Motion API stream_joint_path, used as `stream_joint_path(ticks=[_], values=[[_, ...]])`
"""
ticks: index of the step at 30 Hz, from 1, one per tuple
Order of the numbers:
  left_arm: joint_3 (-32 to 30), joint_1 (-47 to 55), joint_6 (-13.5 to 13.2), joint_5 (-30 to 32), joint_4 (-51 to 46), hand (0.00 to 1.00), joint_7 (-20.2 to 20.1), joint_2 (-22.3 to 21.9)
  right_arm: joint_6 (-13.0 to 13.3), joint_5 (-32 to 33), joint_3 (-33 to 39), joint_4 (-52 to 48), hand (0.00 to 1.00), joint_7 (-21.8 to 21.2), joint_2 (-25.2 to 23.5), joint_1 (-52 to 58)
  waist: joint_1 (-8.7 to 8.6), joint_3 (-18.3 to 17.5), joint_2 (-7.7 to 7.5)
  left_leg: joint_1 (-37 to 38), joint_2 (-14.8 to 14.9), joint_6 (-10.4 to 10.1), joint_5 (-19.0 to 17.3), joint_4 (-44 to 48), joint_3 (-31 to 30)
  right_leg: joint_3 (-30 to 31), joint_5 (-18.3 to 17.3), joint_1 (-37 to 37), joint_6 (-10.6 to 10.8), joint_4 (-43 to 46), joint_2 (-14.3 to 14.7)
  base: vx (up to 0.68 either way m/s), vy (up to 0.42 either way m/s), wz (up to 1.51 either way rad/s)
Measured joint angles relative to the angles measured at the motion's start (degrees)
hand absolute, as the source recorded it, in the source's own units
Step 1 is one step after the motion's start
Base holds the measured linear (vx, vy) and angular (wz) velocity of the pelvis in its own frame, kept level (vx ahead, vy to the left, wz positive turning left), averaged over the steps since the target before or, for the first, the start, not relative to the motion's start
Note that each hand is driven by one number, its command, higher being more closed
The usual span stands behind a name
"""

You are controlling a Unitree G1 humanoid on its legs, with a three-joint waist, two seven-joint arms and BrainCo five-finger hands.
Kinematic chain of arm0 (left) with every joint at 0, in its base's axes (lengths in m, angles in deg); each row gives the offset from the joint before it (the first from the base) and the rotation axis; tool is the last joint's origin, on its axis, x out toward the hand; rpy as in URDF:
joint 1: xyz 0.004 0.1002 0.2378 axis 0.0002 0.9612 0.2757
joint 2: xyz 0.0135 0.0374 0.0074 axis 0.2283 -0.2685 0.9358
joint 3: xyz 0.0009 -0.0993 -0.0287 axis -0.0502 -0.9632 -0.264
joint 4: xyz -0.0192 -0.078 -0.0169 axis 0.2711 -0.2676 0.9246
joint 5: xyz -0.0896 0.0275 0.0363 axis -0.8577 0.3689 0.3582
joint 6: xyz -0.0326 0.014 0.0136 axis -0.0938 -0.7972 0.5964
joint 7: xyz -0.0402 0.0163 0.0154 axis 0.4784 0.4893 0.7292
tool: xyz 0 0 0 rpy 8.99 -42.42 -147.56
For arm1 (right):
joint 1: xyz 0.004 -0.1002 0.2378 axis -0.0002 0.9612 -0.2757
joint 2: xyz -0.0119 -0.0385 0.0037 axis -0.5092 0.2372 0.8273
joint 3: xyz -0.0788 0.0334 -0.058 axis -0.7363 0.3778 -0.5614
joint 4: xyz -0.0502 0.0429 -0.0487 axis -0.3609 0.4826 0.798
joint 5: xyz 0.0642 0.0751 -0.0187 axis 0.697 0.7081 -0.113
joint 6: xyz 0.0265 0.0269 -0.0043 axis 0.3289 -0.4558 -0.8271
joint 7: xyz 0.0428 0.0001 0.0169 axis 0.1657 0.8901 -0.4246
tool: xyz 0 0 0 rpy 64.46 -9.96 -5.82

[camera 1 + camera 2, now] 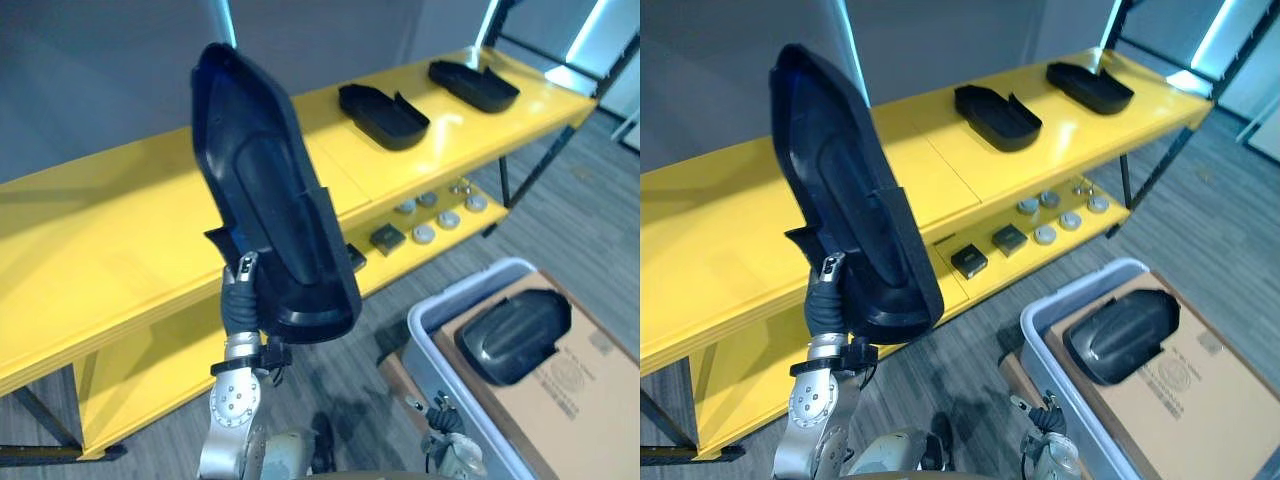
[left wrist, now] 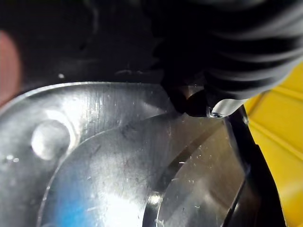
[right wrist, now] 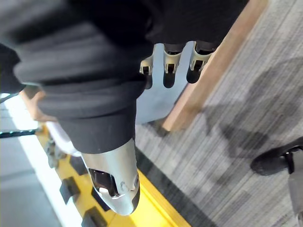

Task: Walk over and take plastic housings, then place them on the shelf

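Bright overhead light washed the yellow shelf (image 1: pixel 110 250), and there was white glare pooled at its far right end, just under a glowing light strip (image 1: pixel 603 28). A second strip (image 1: pixel 228 18) blazed behind the raised black housing (image 1: pixel 265 190), which stayed dark. Soft shadows smudged the grey floor (image 1: pixel 350 405).

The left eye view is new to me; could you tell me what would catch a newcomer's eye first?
A large black plastic housing stands upright in the foreground, raised on the left hand before the yellow shelf. Two more housings, a nearer one and a farther one, lie on its top board toward the right end. A fourth housing rests on cardboard in the grey bin at lower right.
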Motion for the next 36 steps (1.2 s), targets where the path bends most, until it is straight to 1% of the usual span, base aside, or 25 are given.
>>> stream_joint_path(ticks=[1, 2, 3, 4, 6, 7, 9, 10, 12, 13, 14, 15, 16, 17, 19, 22, 23, 24, 25, 27, 30, 32, 33, 34, 36], values=[[0.19, -0.97, -0.03, 0.01, 1.35, 1.0, 0.02, 0.02, 0.22, 0.0, -0.21, -0.56, 0.0, 0.0, 0.03, -0.01, -0.34, 0.04, 0.21, 0.24, -0.44, 1.84, 0.49, 1.44, -1.27, 2.84, -0.49, -1.88, 1.18, -4.74, 2.39, 0.28, 0.041, 0.79], [0.23, -1.23, -0.02, 0.02, 1.73, 1.0, 0.02, -0.01, 0.2, 0.0, -0.21, -0.55, 0.0, 0.0, 0.05, 0.0, -0.54, 0.0, 0.15, 0.31, -0.62, 2.05, 0.38, 1.82, -1.59, 3.73, -0.56, -2.31, 1.3, -5.9, 2.87, 0.24, 0.029, 0.82], [0.34, -1.95, 0.0, 0.03, 2.91, 1.0, 0.05, -0.12, 0.23, -0.01, -0.38, -0.58, 0.0, 0.06, 0.05, -0.07, -1.38, -0.16, -0.11, 0.77, -1.75, 2.42, 0.16, 2.52, -3.68, 7.57, -0.46, -3.97, 1.47, -9.86, 4.41, 0.26, 0.015, 1.02], [1.04, -2.73, 0.04, 0.07, 3.6, 1.0, 0.18, -0.15, 0.25, -0.13, -0.53, -0.57, 0.0, 0.07, 0.05, -0.03, -1.67, -0.18, -0.14, 1.01, -2.91, 2.44, 0.14, 2.89, -5.51, 10.73, -0.15, -5.75, 1.96, -12.28, 5.08, 0.26, 0.01, 1.16], [2.11, -2.96, -0.02, 0.17, 3.48, 1.0, 0.43, -0.55, 0.19, -0.6, -1.38, -0.55, 0.0, 0.12, 0.12, 0.13, -1.4, -0.25, -0.28, 1.7, -4.29, 2.47, -0.08, 2.98, -8.44, 13.42, 0.74, -7.04, 2.76, -14.72, 5.23, 0.27, -0.041, 1.23], [2.25, -2.76, -0.03, 0.16, 3.47, 1.0, 0.8, -1.17, 0.04, -1.45, -2.52, -0.47, 0.0, 0.08, 0.15, 0.52, -0.97, -0.27, -0.69, 2.97, -4.76, 3.38, -1.02, 2.77, -10.05, 13.04, 2.2, -7.0, 2.87, -14.89, 5.07, 0.28, -0.089, 1.11], [2.12, -2.49, -0.04, 0.11, 3.47, 1.0, 1.11, -1.18, 0.04, -2.01, -3.95, -0.55, 0.0, -0.09, 0.24, 0.37, 0.41, -0.89, -1.81, 3.96, -5.35, 2.39, -1.7, 2.29, -11.48, 12.41, 2.37, -6.91, 3.01, -14.77, 4.62, 0.19, -0.118, 0.6], [2.15, -2.3, -0.25, -0.02, 3.45, 1.0, 1.1, -1.19, 0.04, -2.13, -4.38, -0.53, 0.0, -0.08, 0.22, -0.16, 1.07, -1.1, -2.11, 4.55, -5.32, 1.66, -2.31, 2.01, -12.78, 10.81, 2.51, -6.55, 2.74, -15.11, 4.64, 0.15, -0.143, 0.42], [2.26, -1.76, -0.3, -0.02, 2.96, 1.0, 0.94, -1.23, 0.08, -2.13, -4.85, -0.56, 0.0, -0.1, 0.58, -0.75, 1.13, -1.66, -2.72, 4.54, -5.19, 1.31, -2.5, 2.36, -15.46, 8.25, 3.22, -5.0, 1.58, -16.64, 4.62, 0.2, -0.225, 0.65], [2.39, -1.56, -0.63, -0.19, 2.97, 1.0, 1.02, -1.28, 0.14, -2.11, -4.79, -0.51, 0.0, -0.1, 0.18, -0.39, 1.0, -2.2, -3.6, 3.8, -5.09, 0.25, -3.09, 2.88, -17.26, 6.21, 5.63, -3.35, 0.05, -19.68, 4.59, 0.23, -0.268, 0.67], [2.39, -1.57, -0.67, -0.2, 3.03, 1.0, 1.02, -1.28, 0.16, -2.11, -4.78, -0.5, 0.0, -0.11, 0.23, -0.42, 1.01, -2.27, -3.71, 3.46, -5.05, -0.09, -3.29, 3.15, -17.59, 5.81, 6.27, -3.03, 0.75, -20.21, 4.63, 0.23, -0.293, 0.58], [2.6, -1.59, -0.61, -0.23, 3.38, 1.0, 1.02, -1.52, 0.31, -2.11, -4.53, -0.51, 0.0, -0.06, 0.2, -0.6, 0.74, -2.34, -3.03, 2.54, -3.85, -1.55, -3.51, 3.92, -18.84, 3.38, 6.96, -2.35, -0.36, -21.49, 5.6, 0.15, -0.202, 0.36], [2.76, -1.62, -0.61, -0.22, 3.46, 1.0, 1.01, -1.46, 0.32, -2.12, -4.47, -0.49, 0.0, -0.04, 0.2, -0.58, 0.47, -2.4, -3.0, 2.36, -3.43, -2.31, -3.4, 3.75, -19.09, 2.69, 7.07, -1.92, -0.61, -22.48, 6.0, 0.17, -0.24, 0.44], [3.11, -1.74, -0.61, -0.21, 3.77, 1.0, 1.0, -1.54, 0.32, -2.13, -4.23, -0.47, 0.0, -0.1, 0.2, -0.56, 0.21, -2.48, -2.82, 2.46, -2.28, -3.84, -3.33, 2.71, -19.02, 1.49, 7.46, -1.21, -1.55, -24.08, 6.88, 0.16, -0.209, 0.26], [3.76, -2.64, -0.58, -0.12, 5.9, 1.0, 0.97, -1.6, 0.41, -2.14, -3.68, -0.27, 0.0, -0.08, 0.21, -0.61, 0.12, -2.62, -2.58, 3.89, -0.68, -5.55, -2.43, -0.53, -18.71, 0.89, 8.2, -0.03, -2.86, -26.39, 8.52, 0.16, -0.2, 0.11], [3.89, -3.31, -0.07, 0.11, 7.24, 1.0, 0.98, -1.56, 0.49, -2.25, -3.55, 0.17, 0.0, -0.06, 0.26, -0.52, -0.18, -2.99, -2.58, 4.97, 0.14, -6.47, -1.71, -2.75, -17.86, 1.42, 8.41, 0.59, -3.17, -28.18, 9.65, 0.1, -0.114, -0.13], [3.87, -3.72, 0.07, 0.22, 7.76, 1.0, 1.02, -1.51, 0.49, -2.37, -3.55, 0.33, 0.0, -0.07, 0.31, -0.51, -0.28, -3.02, -2.56, 4.97, 0.31, -6.76, -1.42, -2.95, -17.41, 1.85, 8.88, 0.71, -3.69, -29.13, 10.06, 0.06, -0.049, -0.23], [3.84, -4.15, 0.18, 0.44, 8.28, 1.0, 1.08, -1.44, 0.49, -2.58, -3.56, 0.76, 0.0, -0.07, 0.33, -0.6, -0.38, -3.04, -2.52, 4.97, 0.43, -6.86, -1.32, -2.96, -17.37, 1.93, 9.33, 0.96, -3.75, -29.78, 10.32, 0.05, -0.034, -0.11], [3.68, -5.71, 0.75, 2.0, 9.67, 1.0, 1.28, -1.13, 0.49, -2.94, -3.59, 1.98, 0.0, -0.1, 0.54, -0.64, -1.22, -3.18, -2.65, 5.01, 0.48, -6.76, -0.88, -3.03, -17.32, 1.91, 10.09, 1.73, -3.74, -31.37, 10.64, 0.0, 0.0, 0.0], [2.76, -8.37, 1.35, 3.75, 11.57, 1.0, 1.71, -0.86, 0.48, -3.43, -3.71, 2.8, 0.0, -0.24, 0.73, -0.61, -1.47, -3.22, -2.62, 5.04, 0.64, -6.96, -0.41, -3.33, -17.13, 2.31, 11.56, 2.28, -3.95, -33.37, 11.21, 0.01, -0.01, -0.1], [-0.84, -13.56, 2.4, 6.69, 15.82, 1.0, 3.77, -0.51, 0.48, -3.97, -3.6, 3.86, 0.0, -1.29, 0.93, -1.01, -1.78, -3.35, -2.61, 5.1, 0.75, -6.03, 0.7, -4.75, -16.42, 3.76, 13.85, 2.47, -3.88, -36.33, 11.91, -0.04, 0.01, -0.22], [-3.1, -16.24, 3.21, 7.38, 19.2, 1.0, 5.04, 0.04, 0.44, -4.22, -3.56, 4.34, 0.0, -1.4, 1.01, -1.19, -2.66, -3.67, -2.16, 5.17, 0.91, -5.47, 1.28, -6.06, -16.34, 3.93, 15.62, 2.83, -3.88, -38.67, 12.44, -0.06, 0.014, -0.11], [-5.14, -17.94, 3.99, 8.41, 21.85, 1.0, 6.1, 0.54, 0.42, -4.42, -3.55, 4.51, 0.0, -1.52, 1.04, -1.42, -3.57, -3.83, -1.92, 5.17, 0.82, -4.98, 2.02, -7.07, -16.17, 4.11, 16.89, 3.04, -3.68, -40.35, 12.58, -0.08, 0.025, -0.11], [-7.1, -19.72, 4.94, 9.04, 24.59, 1.0, 6.93, 1.26, 0.42, -4.42, -3.56, 4.51, 0.0, -1.96, 1.06, -1.91, -4.58, -3.82, -1.78, 5.11, 0.77, -4.97, 2.39, -7.46, -15.93, 4.56, 18.22, 3.31, -3.52, -41.81, 12.76, -0.11, 0.04, -0.18], [-9.08, -21.6, 6.12, 9.81, 27.38, 1.0, 7.9, 1.99, 0.43, -4.44, -3.56, 4.47, 0.0, -2.34, 1.1, -2.34, -4.75, -3.83, -1.76, 5.13, 0.72, -4.26, 2.87, -8.03, -15.54, 5.38, 19.6, 3.46, -3.3, -43.28, 13.05, -0.11, 0.038, -0.18]])
